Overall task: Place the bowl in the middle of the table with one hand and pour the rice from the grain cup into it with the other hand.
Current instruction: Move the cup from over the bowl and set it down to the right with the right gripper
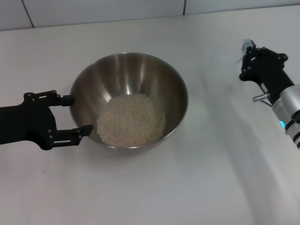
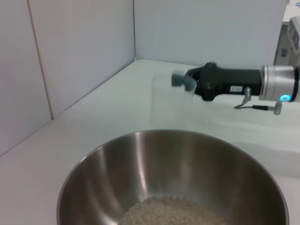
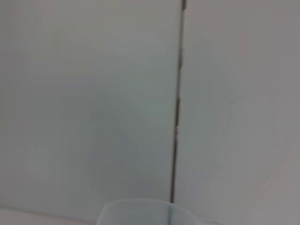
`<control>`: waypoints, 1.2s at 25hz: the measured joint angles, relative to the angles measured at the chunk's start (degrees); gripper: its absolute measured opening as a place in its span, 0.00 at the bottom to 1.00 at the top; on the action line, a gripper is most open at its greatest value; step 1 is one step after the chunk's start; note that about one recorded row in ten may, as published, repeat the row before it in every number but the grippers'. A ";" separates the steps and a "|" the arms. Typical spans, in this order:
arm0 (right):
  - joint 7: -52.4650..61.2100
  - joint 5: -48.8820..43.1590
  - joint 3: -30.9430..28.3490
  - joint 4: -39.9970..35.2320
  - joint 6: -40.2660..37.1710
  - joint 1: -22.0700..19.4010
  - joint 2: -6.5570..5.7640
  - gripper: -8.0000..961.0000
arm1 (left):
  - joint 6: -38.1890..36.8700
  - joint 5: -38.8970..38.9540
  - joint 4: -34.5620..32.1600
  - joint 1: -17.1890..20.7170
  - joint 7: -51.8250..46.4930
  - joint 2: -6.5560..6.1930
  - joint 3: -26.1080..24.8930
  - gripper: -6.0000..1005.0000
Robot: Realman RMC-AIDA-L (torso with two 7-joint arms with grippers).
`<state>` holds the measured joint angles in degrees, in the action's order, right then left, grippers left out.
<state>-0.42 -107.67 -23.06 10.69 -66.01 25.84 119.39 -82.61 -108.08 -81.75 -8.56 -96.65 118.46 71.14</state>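
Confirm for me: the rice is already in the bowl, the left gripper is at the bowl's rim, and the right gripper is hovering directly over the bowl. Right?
Not quite. The rice is in the bowl, and the left gripper sits at its rim, but the right gripper is not over the bowl. The head view shows it well off to the bowl's right, above the table.

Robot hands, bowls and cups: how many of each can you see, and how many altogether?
Hands: 2, the left hand at the bowl's rim, the right hand off to the right.
Bowls: 1, the bowl holding the rice.
Cups: 1, the clear grain cup, held by the right hand.
Total: 4.
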 joint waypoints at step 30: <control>6.63 -0.10 4.93 0.65 8.14 0.74 -0.06 0.37 | 0.47 0.09 1.68 -1.28 -0.12 0.10 0.22 0.80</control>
<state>6.21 -107.77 -18.13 11.33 -57.87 26.58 119.33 -82.14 -107.99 -80.07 -9.84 -96.77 118.56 71.36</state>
